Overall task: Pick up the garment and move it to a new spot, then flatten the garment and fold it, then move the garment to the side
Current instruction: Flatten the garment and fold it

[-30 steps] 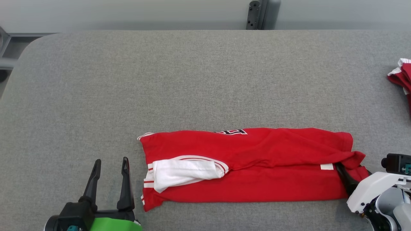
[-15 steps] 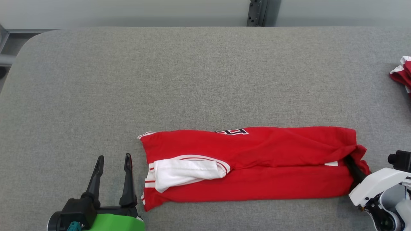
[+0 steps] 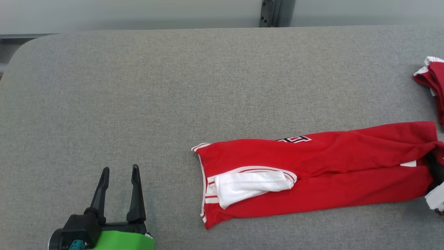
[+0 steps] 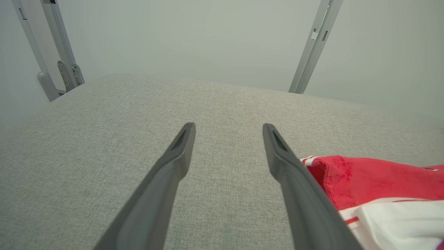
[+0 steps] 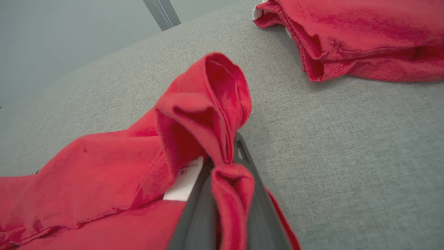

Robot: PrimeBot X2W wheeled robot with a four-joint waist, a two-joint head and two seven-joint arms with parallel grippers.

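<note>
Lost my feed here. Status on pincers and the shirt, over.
Right pincer shut on garment hem. Left pincer open, off the cloth. Second red bundle lies close beyond the held end.

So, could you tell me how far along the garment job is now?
Done: the garment lies folded lengthwise into a long band on the table. In hand: the right gripper is shut on its hem end by the white label; the left gripper stands open, apart. Left: probably finishing the fold, then setting it aside.
</note>
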